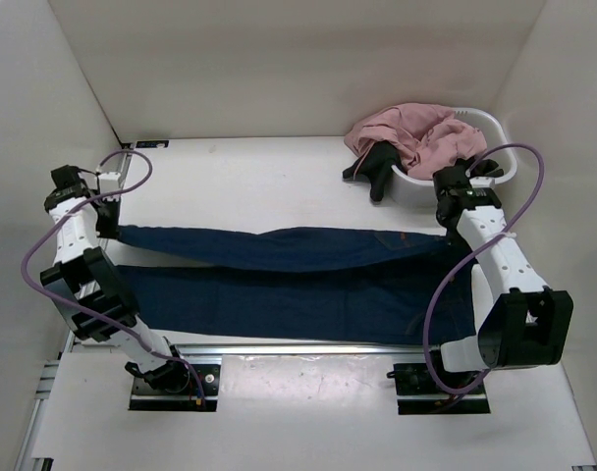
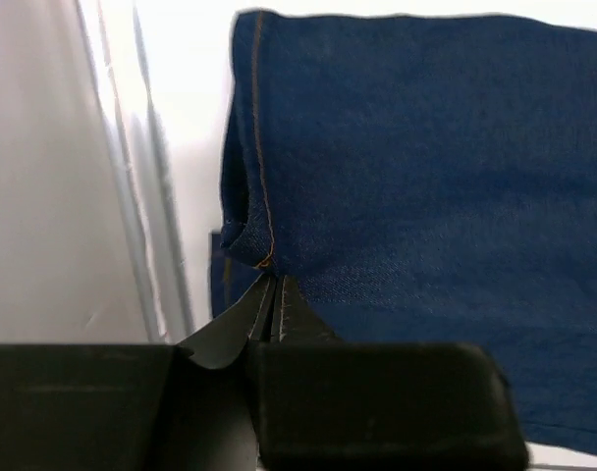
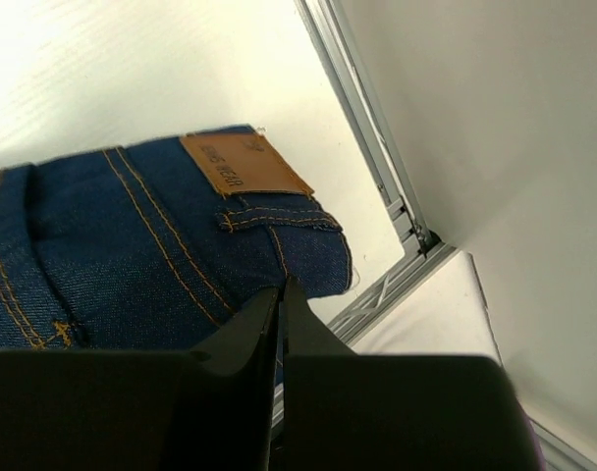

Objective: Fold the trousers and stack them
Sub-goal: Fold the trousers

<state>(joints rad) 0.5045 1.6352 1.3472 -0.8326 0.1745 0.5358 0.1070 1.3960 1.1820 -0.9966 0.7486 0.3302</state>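
Note:
The dark navy trousers lie lengthwise across the table, legs to the left and waistband to the right, with their far edge raised into a fold. My left gripper is shut on the hem of a leg; in the left wrist view the fingertips pinch the orange-stitched hem, and the gripper has no gap. My right gripper is shut on the waistband just below the orange-brown patch; the gripper is closed tight on the denim.
A white basket stands at the back right, holding a pink garment with a small black garment hanging over its front. White walls enclose the table on three sides. A metal rail runs along the near edge.

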